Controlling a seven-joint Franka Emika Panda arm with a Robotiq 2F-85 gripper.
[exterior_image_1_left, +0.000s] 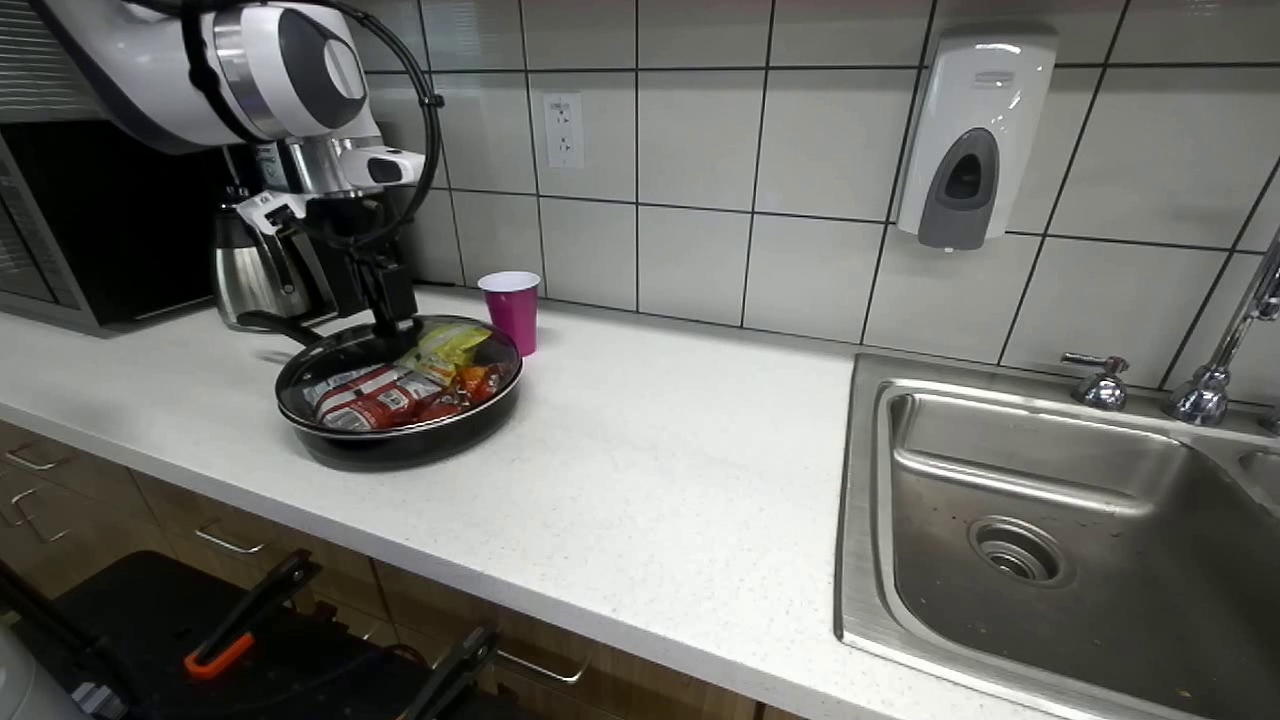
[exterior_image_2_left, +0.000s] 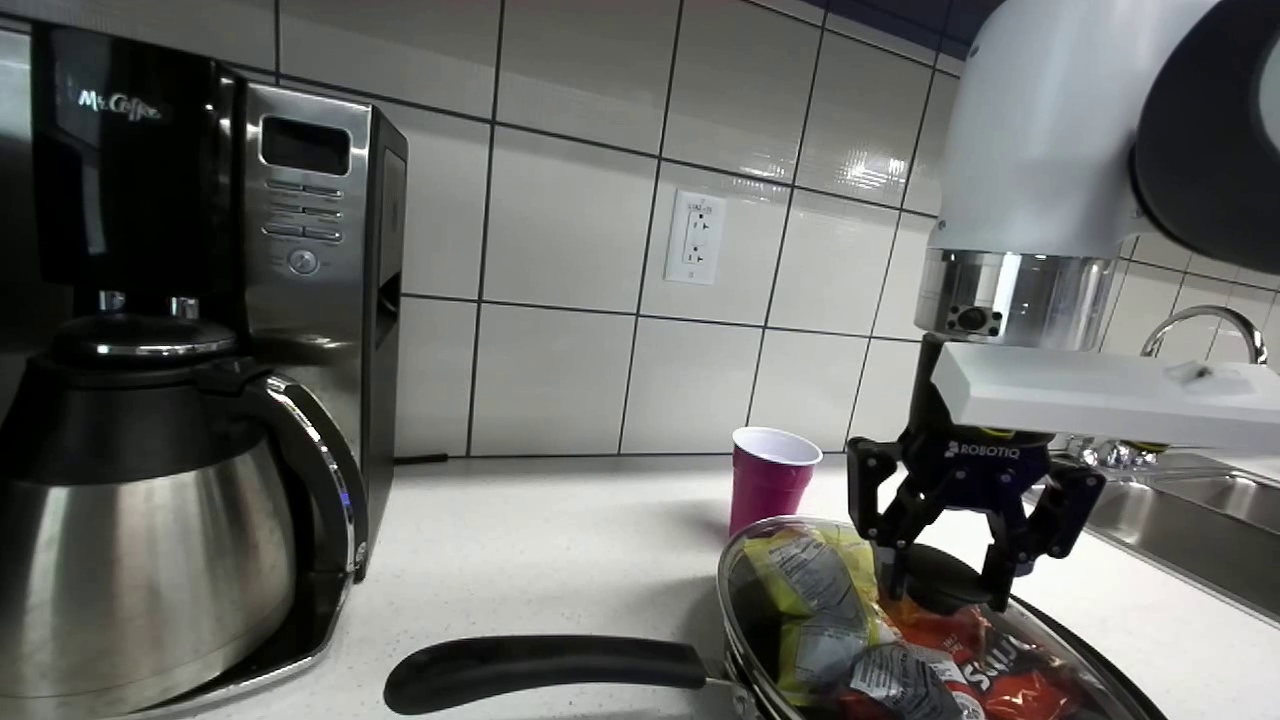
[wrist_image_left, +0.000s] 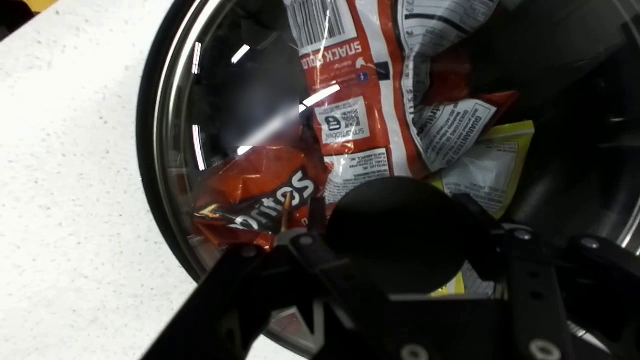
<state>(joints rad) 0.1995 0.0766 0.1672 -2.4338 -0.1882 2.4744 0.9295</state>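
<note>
A black frying pan (exterior_image_1_left: 385, 450) stands on the white counter, its black handle (exterior_image_2_left: 540, 662) pointing away from the bags. Over it lies a clear glass lid (wrist_image_left: 240, 105) with a metal rim. Beneath the glass show several snack bags: a red Doritos bag (wrist_image_left: 265, 192), a red and white bag (wrist_image_left: 350, 100) and a yellow bag (exterior_image_2_left: 815, 570). My gripper (exterior_image_2_left: 945, 594) points down over the lid, its fingers against both sides of the round black knob (wrist_image_left: 395, 230). The knob fills the space between the fingers. In the wrist view the gripper covers part of the bags.
A pink cup (exterior_image_1_left: 512, 312) stands behind the pan, close to the tiled wall. A coffee maker (exterior_image_2_left: 310, 330) with a steel carafe (exterior_image_2_left: 150, 590) is nearby, beside a dark appliance (exterior_image_1_left: 130, 220). Further along are a steel sink (exterior_image_1_left: 862, 560) and a wall soap dispenser (exterior_image_1_left: 985, 100).
</note>
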